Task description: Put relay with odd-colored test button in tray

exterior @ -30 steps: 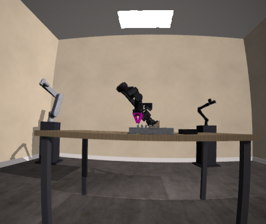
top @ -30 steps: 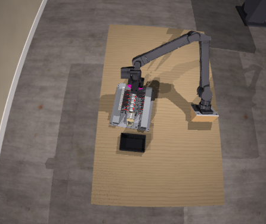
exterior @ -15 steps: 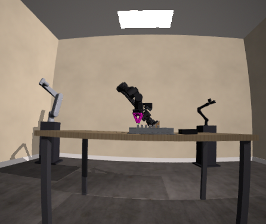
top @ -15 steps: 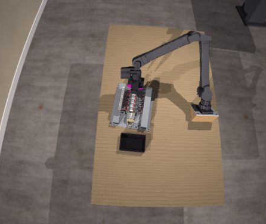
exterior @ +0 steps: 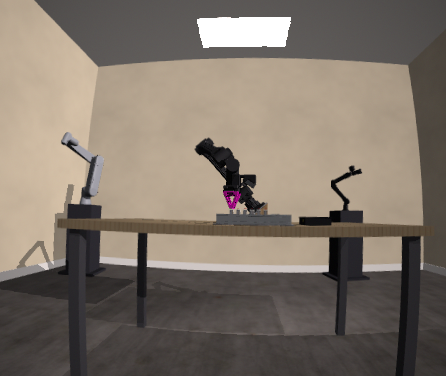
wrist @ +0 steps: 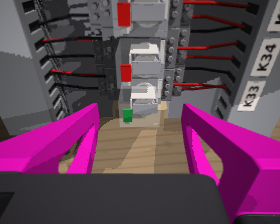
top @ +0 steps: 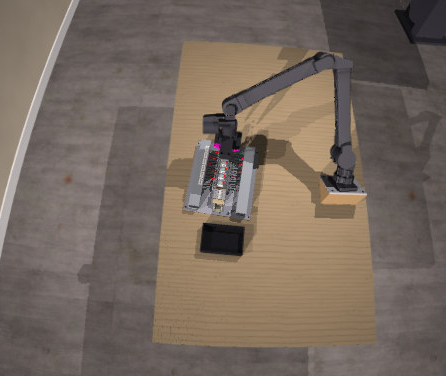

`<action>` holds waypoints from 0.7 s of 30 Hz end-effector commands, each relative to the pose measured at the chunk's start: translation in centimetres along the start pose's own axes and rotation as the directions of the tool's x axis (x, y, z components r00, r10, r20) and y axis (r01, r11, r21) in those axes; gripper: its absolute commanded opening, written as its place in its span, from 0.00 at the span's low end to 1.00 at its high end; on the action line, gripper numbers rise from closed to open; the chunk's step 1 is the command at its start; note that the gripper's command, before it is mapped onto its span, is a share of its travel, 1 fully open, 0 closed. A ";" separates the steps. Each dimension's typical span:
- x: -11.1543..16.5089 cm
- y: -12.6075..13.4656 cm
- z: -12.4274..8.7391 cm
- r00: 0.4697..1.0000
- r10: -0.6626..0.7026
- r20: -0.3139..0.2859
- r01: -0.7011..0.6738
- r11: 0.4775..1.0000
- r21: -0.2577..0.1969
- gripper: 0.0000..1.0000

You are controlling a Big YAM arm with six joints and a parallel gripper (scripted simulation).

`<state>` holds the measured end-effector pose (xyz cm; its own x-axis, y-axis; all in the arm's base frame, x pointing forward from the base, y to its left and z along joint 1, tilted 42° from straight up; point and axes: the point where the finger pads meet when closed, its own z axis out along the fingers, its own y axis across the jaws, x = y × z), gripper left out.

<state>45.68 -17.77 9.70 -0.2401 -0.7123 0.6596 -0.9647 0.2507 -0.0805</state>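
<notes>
In the wrist view a row of clear relays sits in sockets down the middle of a grey wired panel (wrist: 142, 60). The nearest relay (wrist: 142, 102) has a green test button (wrist: 127, 115). The two behind it have red buttons (wrist: 125, 73). My gripper (wrist: 140, 111), with magenta fingers, is open and empty. It hovers just short of the green-button relay and touches nothing. From above, the gripper (top: 225, 147) is over the far end of the panel (top: 220, 180). The black tray (top: 222, 239) stands open side up in front of the panel.
Labels K33 and K34 (wrist: 259, 75) run along the panel's right rail, and red and black wires flank the relays. The arm base (top: 343, 187) stands at the bench's right edge. From the side, the tray (exterior: 315, 220) lies right of the panel (exterior: 254, 218).
</notes>
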 end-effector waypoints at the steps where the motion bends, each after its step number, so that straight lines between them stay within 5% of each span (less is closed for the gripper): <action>1: 0.3 -0.3 1.0 1.000 0.004 -0.001 -0.004 1.000 -0.003 0.59; 21: 0.4 -0.5 2.7 1.000 0.010 0.000 -0.010 1.000 0.002 0.59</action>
<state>45.34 -19.41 8.18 -0.2461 -0.7103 0.6594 -0.9627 0.2578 -0.0816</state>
